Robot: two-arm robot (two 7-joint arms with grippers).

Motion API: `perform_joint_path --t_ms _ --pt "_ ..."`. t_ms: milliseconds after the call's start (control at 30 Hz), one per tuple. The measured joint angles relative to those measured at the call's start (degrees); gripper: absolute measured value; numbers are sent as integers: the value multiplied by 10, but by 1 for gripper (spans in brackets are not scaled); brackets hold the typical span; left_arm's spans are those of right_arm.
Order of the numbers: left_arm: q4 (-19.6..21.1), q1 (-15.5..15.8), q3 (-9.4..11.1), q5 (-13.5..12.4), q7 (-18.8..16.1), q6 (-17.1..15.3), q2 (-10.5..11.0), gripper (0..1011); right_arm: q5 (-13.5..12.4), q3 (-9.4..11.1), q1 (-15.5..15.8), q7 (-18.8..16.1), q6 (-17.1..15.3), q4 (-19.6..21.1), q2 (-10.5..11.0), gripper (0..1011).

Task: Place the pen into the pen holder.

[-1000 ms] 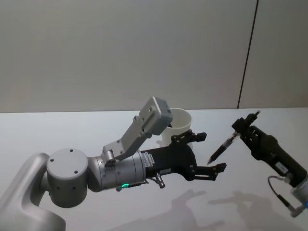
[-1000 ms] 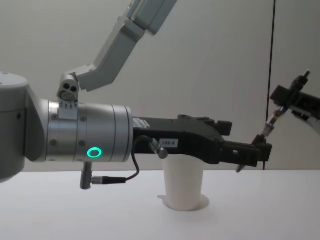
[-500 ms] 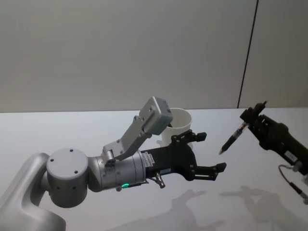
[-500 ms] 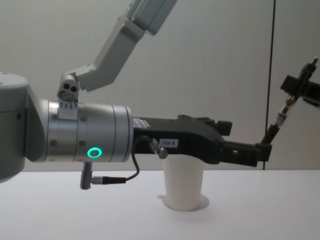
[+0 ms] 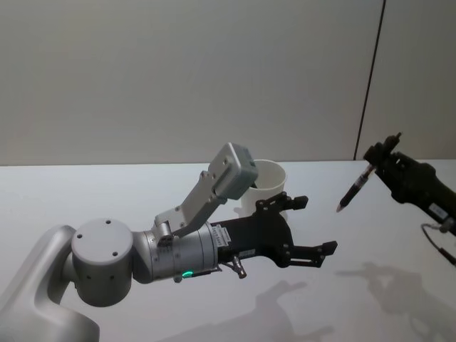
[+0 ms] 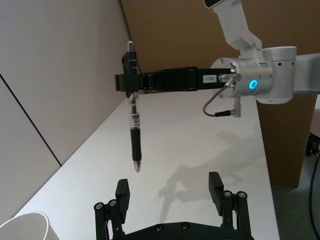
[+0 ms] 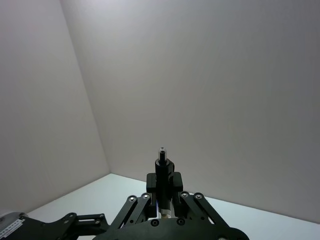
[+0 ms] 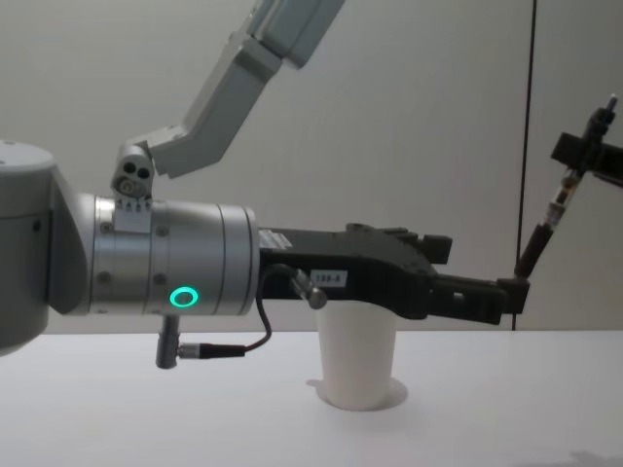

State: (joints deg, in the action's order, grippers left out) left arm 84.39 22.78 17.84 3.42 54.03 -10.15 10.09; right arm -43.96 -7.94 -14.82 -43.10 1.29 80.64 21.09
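Head view: our right hand (image 5: 382, 158) clenches the pen (image 5: 354, 190) aloft, tip down toward 7 o'clock; the pen holder (image 5: 265, 187) stands on the table (image 5: 85, 192) at the pen's 9 o'clock. Chest view: left hand (image 8: 487, 297), released, hovers in front of the holder. Left wrist view: pen near-vertical.

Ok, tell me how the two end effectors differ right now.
The left end effector is open and holds nothing; the right end effector is shut on the black pen. The left sits low beside the white paper cup; the right hangs higher, off to the right. Both are black.
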Motion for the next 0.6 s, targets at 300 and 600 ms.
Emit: perform_joint_path --t_ms 300,600 --pt "0 0 0 0 0 0 0 1004 19 -5 -44 -19 -2 -42 -7 166" --pt "0 0 0 0 0 0 0 1004 40 -15 -95 -48 -2 -99 -20 166"
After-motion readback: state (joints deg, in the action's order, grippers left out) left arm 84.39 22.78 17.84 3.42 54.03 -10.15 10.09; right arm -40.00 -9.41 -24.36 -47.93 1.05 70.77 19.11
